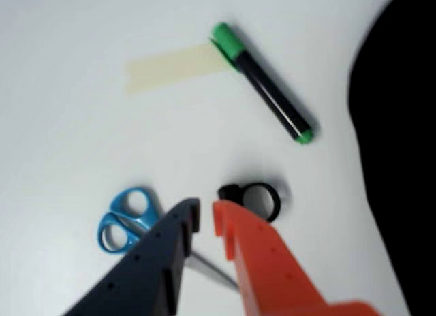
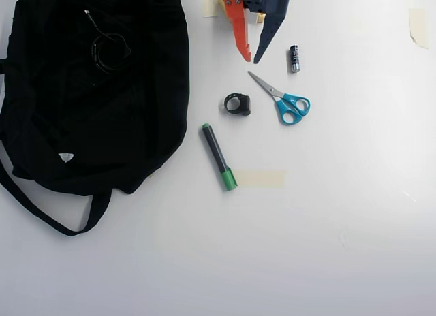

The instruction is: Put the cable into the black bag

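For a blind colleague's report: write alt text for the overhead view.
A coiled cable lies on a large black bag at left. The robot's hand hangs empty at the top, above a black ring, blue scissors, a green-capped marker and a small battery.

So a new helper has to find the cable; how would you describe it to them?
In the overhead view, find the big black bag on the left. The cable lies on its upper part: a thin black cord in a small coil with a short tail. Unlike the thick plastic ring, it rests on the fabric, not on the table.
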